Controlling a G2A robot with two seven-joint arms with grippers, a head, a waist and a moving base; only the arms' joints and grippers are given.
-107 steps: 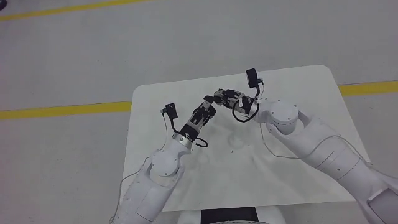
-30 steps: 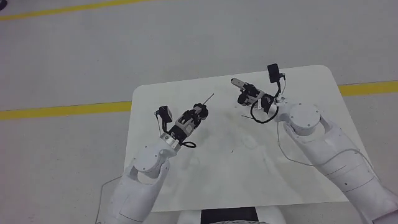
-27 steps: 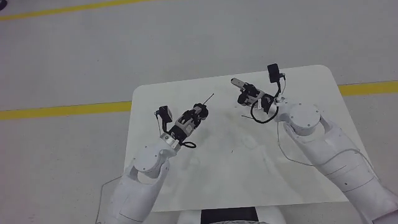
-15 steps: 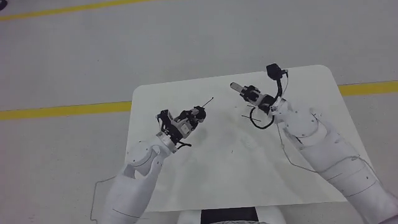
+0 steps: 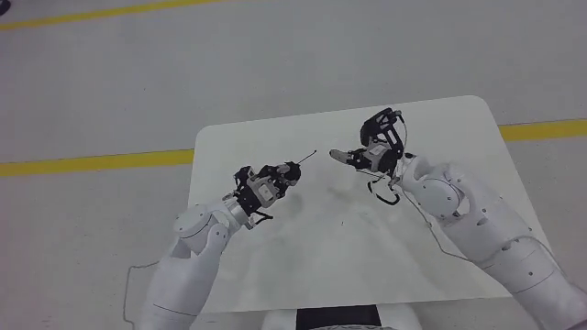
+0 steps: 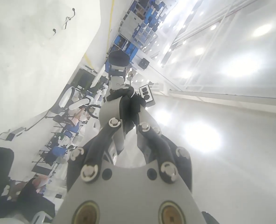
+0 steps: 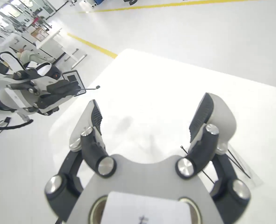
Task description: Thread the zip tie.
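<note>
We count two grippers over one white surface (image 5: 257, 142), and one tie up in the air between them. The left gripper (image 5: 290, 172) sits at the near left, and its fingers (image 6: 126, 110) are pressed together, clamped on the tie (image 5: 307, 159). The tie's long axis runs from near left to far right. Its free end is aimed at the right gripper (image 5: 339, 158), with a gap between the two. The right gripper hangs above the middle of the surface, its fingers (image 7: 95, 114) spread wide apart with nothing in them. From the right wrist we pick up finer detail: the tie's free end carries a small knob, and two thin black strips (image 7: 239, 165) lie flat on the surface under that gripper. From the left wrist we get the clamped fingers from behind, their dark pads meeting at the tips.
</note>
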